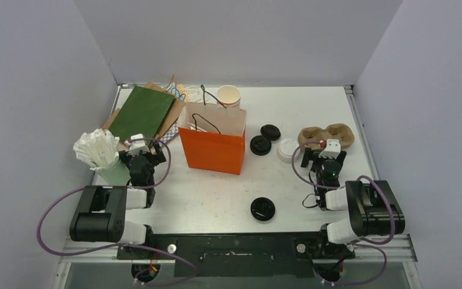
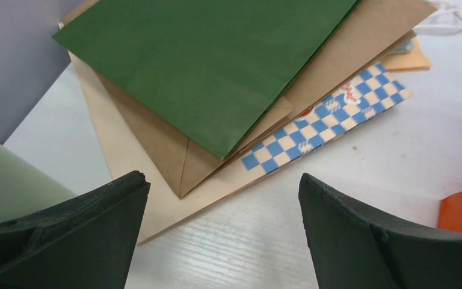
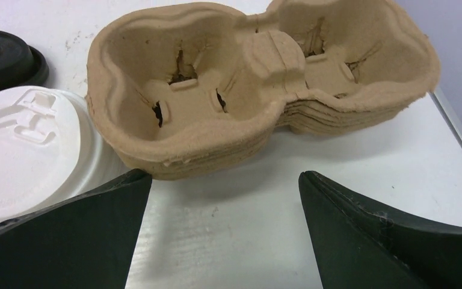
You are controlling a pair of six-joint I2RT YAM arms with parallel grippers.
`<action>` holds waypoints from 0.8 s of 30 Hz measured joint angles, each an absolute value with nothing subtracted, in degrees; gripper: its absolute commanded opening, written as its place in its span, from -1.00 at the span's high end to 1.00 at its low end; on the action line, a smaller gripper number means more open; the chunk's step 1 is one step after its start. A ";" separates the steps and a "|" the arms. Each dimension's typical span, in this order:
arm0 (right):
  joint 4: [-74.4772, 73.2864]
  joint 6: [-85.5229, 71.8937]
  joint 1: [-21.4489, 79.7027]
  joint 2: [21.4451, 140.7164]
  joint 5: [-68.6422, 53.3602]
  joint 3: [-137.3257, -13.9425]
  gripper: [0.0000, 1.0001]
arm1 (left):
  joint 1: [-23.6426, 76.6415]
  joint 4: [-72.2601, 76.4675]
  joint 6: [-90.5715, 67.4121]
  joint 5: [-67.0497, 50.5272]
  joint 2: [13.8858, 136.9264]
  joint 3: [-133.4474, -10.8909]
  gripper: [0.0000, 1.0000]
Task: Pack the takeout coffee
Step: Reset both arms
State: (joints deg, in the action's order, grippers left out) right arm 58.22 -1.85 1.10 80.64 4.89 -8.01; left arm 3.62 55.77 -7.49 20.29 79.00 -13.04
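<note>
Both grippers have their jaws wide apart and hold nothing. The left gripper [image 2: 222, 192] points at a fan of flat paper bags [image 2: 216, 72], a green one on top, which lies in the upper left of the top view. The right gripper [image 3: 224, 186] faces a stack of brown pulp cup carriers [image 3: 258, 84], with white lids [image 3: 30, 150] at the left of its view. The takeout coffee [image 1: 263, 209] shows only as a round black lid in the lower centre of the top view, below the upright orange bag [image 1: 213, 147]; its cup sides I cannot see.

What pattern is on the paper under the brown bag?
Blue-and-white checked paper, clearest in the left wrist view.
</note>
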 measured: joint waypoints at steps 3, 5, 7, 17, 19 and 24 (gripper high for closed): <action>64.14 -1.45 1.04 86.21 4.21 -9.10 -1.00 | 1.65 60.07 -6.90 16.86 83.20 -11.07 -0.88; 67.68 -1.13 1.04 90.04 4.08 -9.50 -1.00 | 1.48 61.56 -6.55 14.92 85.47 -10.96 -0.88; 68.14 -0.97 1.04 91.79 4.08 -9.72 -1.00 | 1.50 64.16 -6.31 13.15 87.77 -10.92 -0.87; 65.84 -0.84 0.78 92.68 4.14 -14.70 -1.00 | 1.78 68.12 -3.64 7.51 91.77 -11.57 -0.95; 65.84 -0.84 0.78 92.68 4.14 -14.70 -1.00 | 2.09 68.07 -3.55 7.94 91.81 -12.08 -0.95; 65.84 -0.84 0.78 92.68 4.14 -14.70 -1.00 | 3.01 67.90 -2.59 8.25 91.83 -12.86 -0.95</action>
State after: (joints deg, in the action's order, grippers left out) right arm 65.84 -0.84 0.78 92.68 4.14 -14.70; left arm 3.01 67.90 -2.59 8.25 91.83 -12.86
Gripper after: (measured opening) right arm 0.999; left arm 0.973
